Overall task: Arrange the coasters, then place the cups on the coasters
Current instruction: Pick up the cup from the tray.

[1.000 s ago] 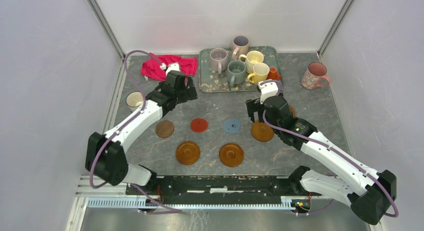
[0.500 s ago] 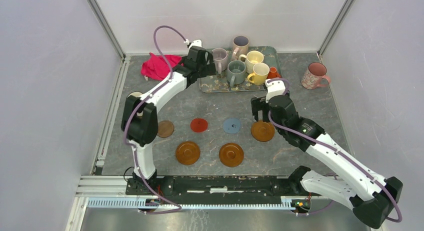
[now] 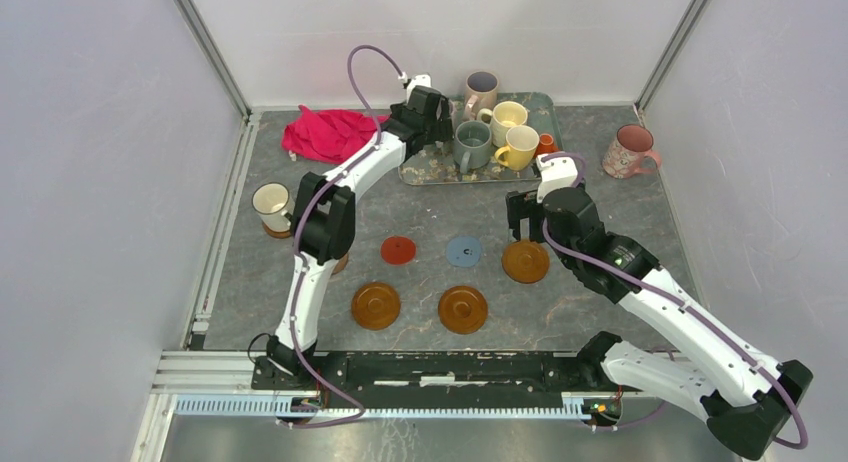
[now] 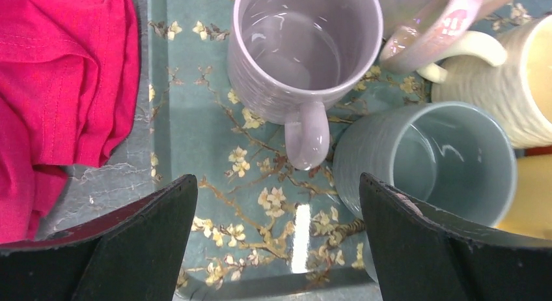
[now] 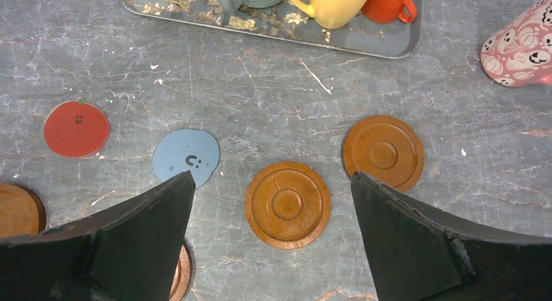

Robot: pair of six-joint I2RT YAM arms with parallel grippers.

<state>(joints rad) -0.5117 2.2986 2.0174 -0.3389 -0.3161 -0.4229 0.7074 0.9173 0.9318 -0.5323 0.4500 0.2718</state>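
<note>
My left gripper (image 3: 430, 120) (image 4: 276, 184) hangs open over the teal tray (image 4: 195, 118), its fingers either side of the handle of the mauve cup (image 4: 306, 47) and short of it. Beside that cup stand the grey-green cup (image 4: 442, 161) (image 3: 472, 145), a cream cup (image 3: 507, 115), a yellow cup (image 3: 520, 145) and a tiny orange cup (image 3: 546, 145). My right gripper (image 3: 522, 220) (image 5: 272, 177) is open above an amber coaster (image 5: 288, 204) (image 3: 525, 261). Red (image 3: 398, 249), blue (image 3: 464, 250) and two more amber coasters (image 3: 376, 305) (image 3: 463, 309) lie on the table.
A red cloth (image 3: 325, 134) lies left of the tray. Another cream cup (image 3: 270, 204) stands on a brown disc near the left wall. A pink floral cup (image 3: 628, 150) stands at the far right. A further amber coaster (image 5: 383, 154) lies under my right arm.
My left arm swung from the left of the table up and right to the tray, uncovering the cream cup by the left wall. My right gripper drifted slightly right.
</note>
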